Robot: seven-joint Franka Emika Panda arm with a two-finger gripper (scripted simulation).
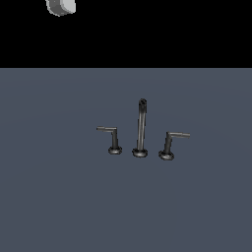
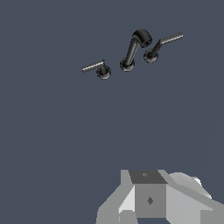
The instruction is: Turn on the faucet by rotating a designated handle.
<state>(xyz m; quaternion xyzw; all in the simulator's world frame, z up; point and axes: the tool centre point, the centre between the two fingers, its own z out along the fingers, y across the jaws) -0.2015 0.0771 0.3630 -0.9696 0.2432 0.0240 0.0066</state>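
**Surroundings: plain simulated ground and black backdrop**

Flat slate-blue floor, uniform in tone, without seams, tiles or markings. Fills the exterior view from 9 o'clock through 6 to 3 o'clock. Above a straight horizon, solid black backdrop from 10 through 12 to 2 o'clock. No visible texture on either surface. Even, diffuse lighting; only faint, soft streaks of lighter tone across the floor in the wrist view.

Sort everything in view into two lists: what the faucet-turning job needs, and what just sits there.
Needed for the job:
- handle, the lever whose arm bends toward the exterior view's left
- tool, only partly in the wrist view, far from the faucet

Just there:
- spout, tall and upright in the middle
- twin lever, arm bending toward the exterior view's right
- grey surface beneath them
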